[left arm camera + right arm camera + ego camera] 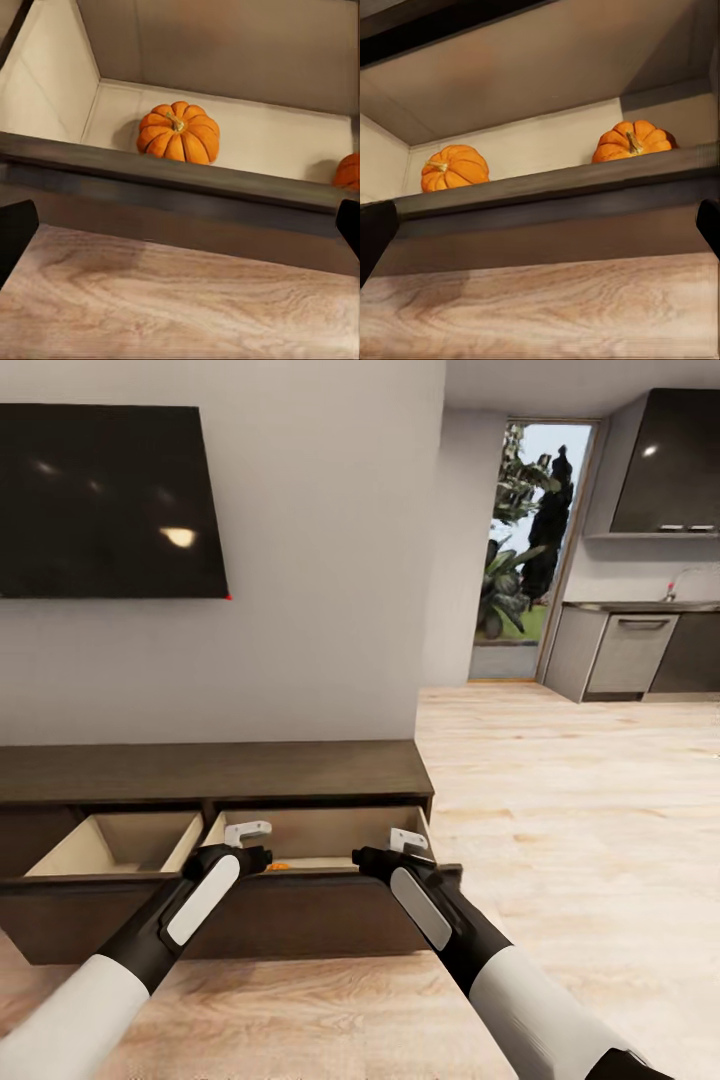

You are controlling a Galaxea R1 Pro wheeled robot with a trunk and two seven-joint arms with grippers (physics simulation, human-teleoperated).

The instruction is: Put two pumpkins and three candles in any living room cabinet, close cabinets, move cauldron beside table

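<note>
The long dark brown cabinet (210, 770) stands against the wall with two drawers pulled out. Two orange pumpkins lie on the pale floor of the right drawer (330, 920). In the right wrist view they are one pumpkin (454, 166) and the other pumpkin (634, 140). The left wrist view has one pumpkin (178, 133) whole and the second pumpkin (349, 171) cut off at the edge. My left gripper (248, 838) and right gripper (408, 844) hover over that drawer's front edge. Both are open and hold nothing. Candles and cauldron are out of view.
The left drawer (115, 845) is also pulled out, and its pale inside looks bare. A dark TV (105, 500) hangs on the wall above the cabinet. Wood floor (580, 810) runs right toward grey kitchen units (630, 650) and a glass door (525, 550).
</note>
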